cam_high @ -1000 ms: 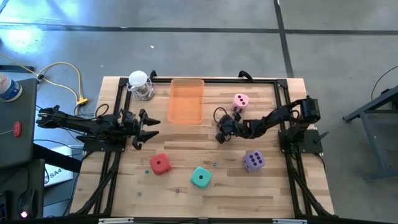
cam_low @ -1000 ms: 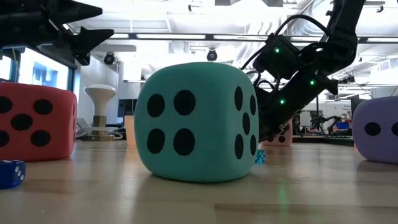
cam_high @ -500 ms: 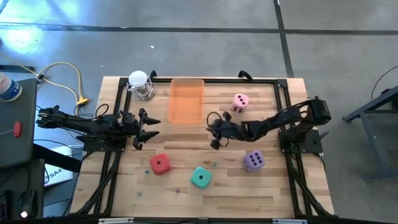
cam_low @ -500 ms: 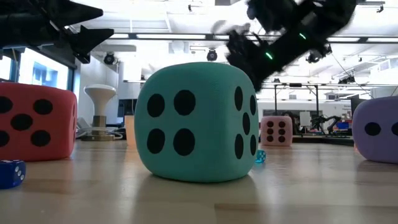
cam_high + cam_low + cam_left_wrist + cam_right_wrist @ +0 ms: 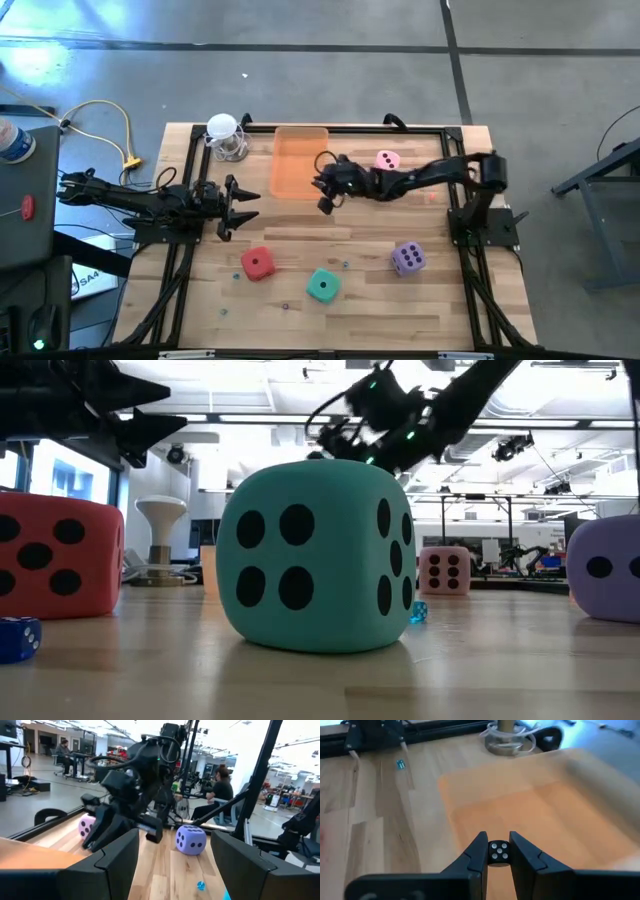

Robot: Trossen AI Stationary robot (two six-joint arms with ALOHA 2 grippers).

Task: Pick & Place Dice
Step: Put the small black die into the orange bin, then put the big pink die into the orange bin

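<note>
Right gripper [image 5: 497,854] pinched a small dark die [image 5: 497,852], poised just beside the orange tray [image 5: 300,160]. Best carry it over the tray's middle, then release low. Left gripper [image 5: 240,205] waited, fingers spread.

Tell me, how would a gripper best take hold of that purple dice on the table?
Probably from straight above, fingers closing on two opposite flat side faces. The purple dice sits flat on the wooden table with open space all round, so its sides are free. It sits turned slightly against the table's edges, so the wrist should turn to match.
</note>
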